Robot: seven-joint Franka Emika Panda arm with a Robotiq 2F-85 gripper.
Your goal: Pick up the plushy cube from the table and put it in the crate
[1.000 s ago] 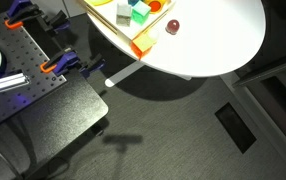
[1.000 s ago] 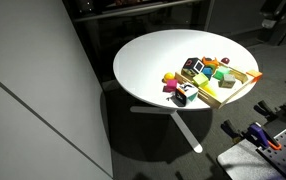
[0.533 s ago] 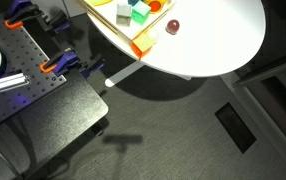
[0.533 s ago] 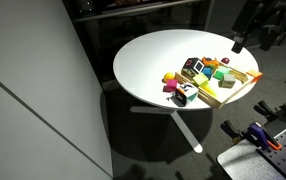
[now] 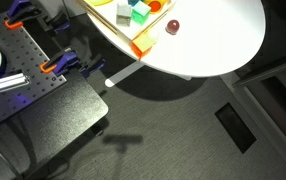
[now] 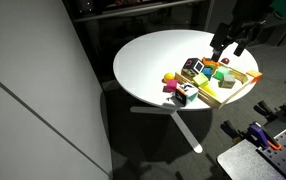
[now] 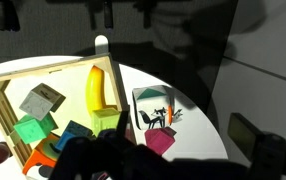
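Observation:
The plushy cube (image 7: 153, 108) has a white face with a fox picture and an orange side. It sits on the round white table (image 6: 153, 60) just outside the crate, and also shows in an exterior view (image 6: 183, 95). The pale-yellow crate (image 6: 233, 88) holds green and grey cubes and a yellow piece; its wall shows in the wrist view (image 7: 43, 72). My gripper (image 6: 227, 47) hangs above the crate's far side, open and empty. In the wrist view its fingers (image 7: 178, 165) are dark blurs at the bottom.
A dark red ball (image 5: 171, 27) lies on the table beside the crate (image 5: 143, 42). A yellow piece (image 6: 169, 78) and a dark box (image 6: 192, 67) lie near the cube. A black perforated bench with orange clamps (image 5: 23, 70) stands beside the table.
My arm has come into the exterior view from the upper right and moved down and left, over the crate. The objects on the table have not moved.

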